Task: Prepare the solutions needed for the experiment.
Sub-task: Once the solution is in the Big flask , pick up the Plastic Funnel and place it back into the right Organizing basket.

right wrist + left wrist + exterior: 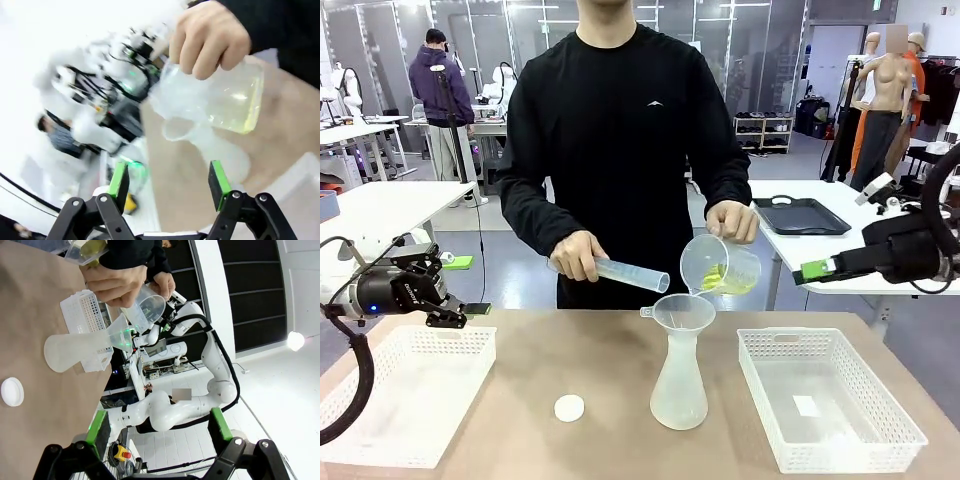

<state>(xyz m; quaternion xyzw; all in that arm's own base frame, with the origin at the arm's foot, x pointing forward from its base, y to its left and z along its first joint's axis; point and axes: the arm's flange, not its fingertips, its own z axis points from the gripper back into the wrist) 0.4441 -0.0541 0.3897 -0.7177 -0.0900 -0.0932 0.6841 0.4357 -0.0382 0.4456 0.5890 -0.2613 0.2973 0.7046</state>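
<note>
Brown table (520, 400) in a lab room: the left end effector (455, 315) hovers released by the far rim of the left white basket (410, 340), and the right end effector (815, 270) hangs released and empty above the right basket (840, 335). Between them a person's hand (732, 220) tilts a beaker (715, 262) holding the solutions (732, 283), a shallow yellow-green layer, just above the funnel (678, 310) in the flask (678, 385)

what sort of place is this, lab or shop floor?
Likely a robotics research lab staged as a chemistry bench: a white robot arm at the table, a hand tipping a beaker of yellow-green solution over a funnel on a flask, more white tables behind.
</note>
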